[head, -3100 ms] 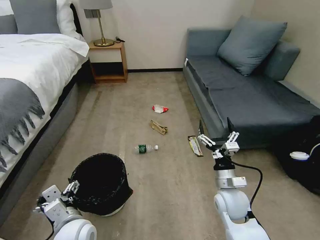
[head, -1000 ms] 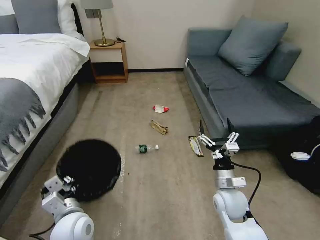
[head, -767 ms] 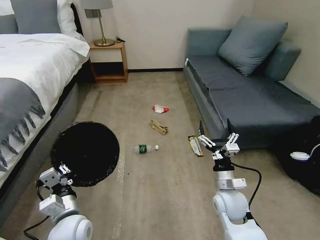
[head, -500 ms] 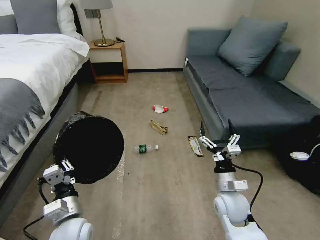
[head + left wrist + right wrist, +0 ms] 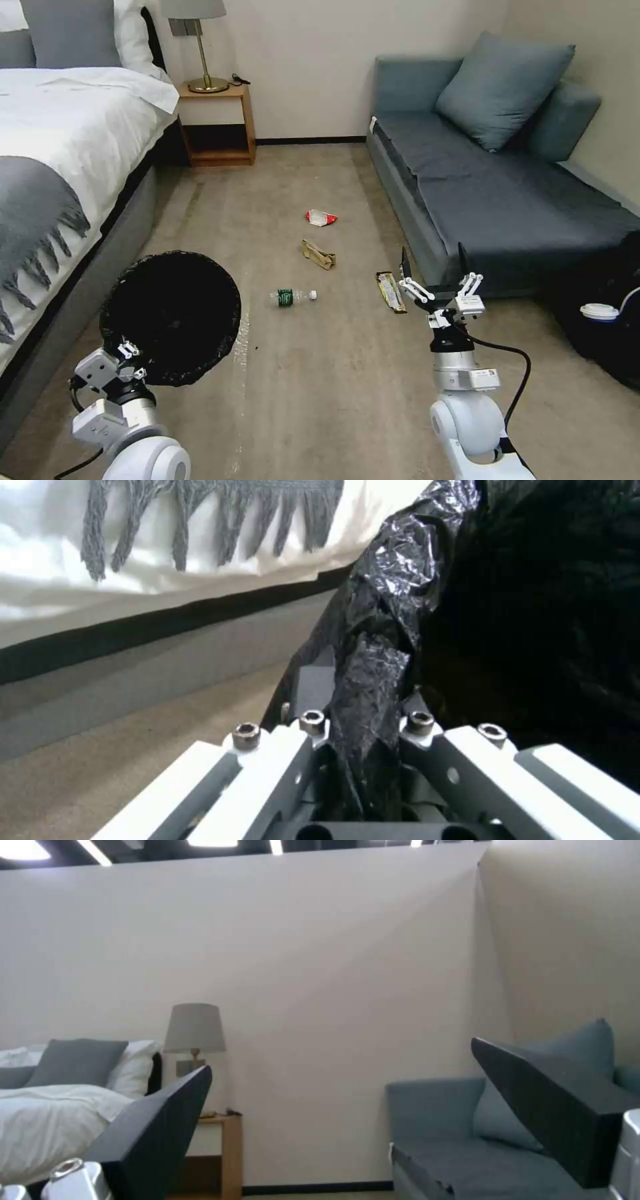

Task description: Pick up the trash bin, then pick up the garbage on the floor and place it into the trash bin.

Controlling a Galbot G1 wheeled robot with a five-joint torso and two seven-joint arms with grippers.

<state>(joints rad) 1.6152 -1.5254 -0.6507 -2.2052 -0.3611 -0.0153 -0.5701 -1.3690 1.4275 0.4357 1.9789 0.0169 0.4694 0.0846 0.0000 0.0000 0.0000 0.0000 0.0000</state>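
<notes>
Trash bin (image 5: 170, 317) held at its crinkled black bag rim by the left tool (image 5: 363, 730).
Right tool (image 5: 433, 280) is spread wide above bare carpet (image 5: 333, 380), beside the flat snack wrapper (image 5: 390, 291).

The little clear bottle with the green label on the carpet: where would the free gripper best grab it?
Probably across its middle, near the green label, coming straight down from above. The bottle lies flat on its side with open carpet around it, and the right gripper is open.
</notes>
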